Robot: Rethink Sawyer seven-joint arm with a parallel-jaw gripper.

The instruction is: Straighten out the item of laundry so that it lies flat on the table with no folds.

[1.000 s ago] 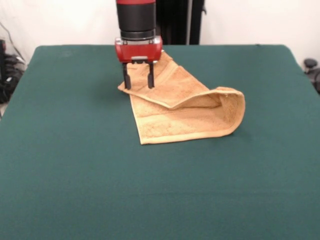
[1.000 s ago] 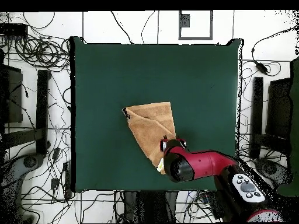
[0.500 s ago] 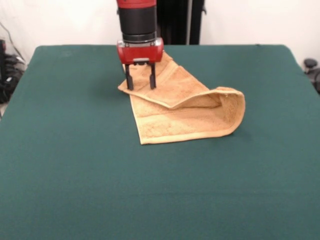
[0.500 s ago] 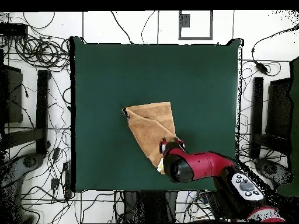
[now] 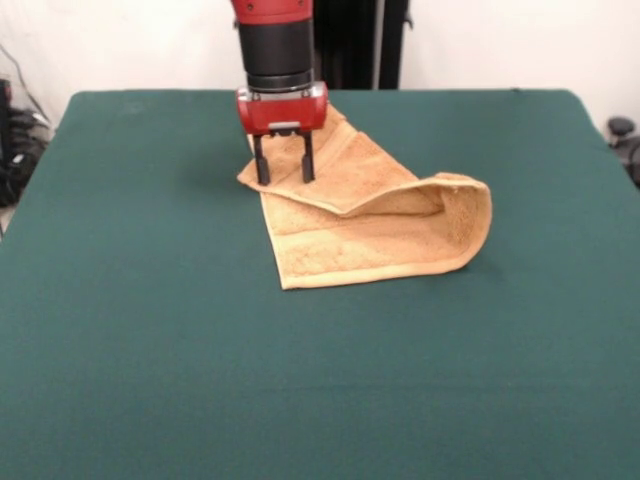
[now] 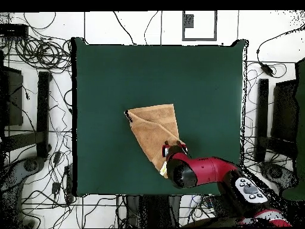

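Reaching for towel [image 5: 365, 225] corner, folded over on tabletop [image 5: 150, 330]. End effector [image 5: 284, 180] spread open, empty, tips at cloth. Next: pinch top layer, peel outward.

The red and black arm [image 5: 273, 45] hung vertically, its gripper [image 5: 284, 177] pointing straight down with both dark fingers [image 5: 263, 166] spread apart.
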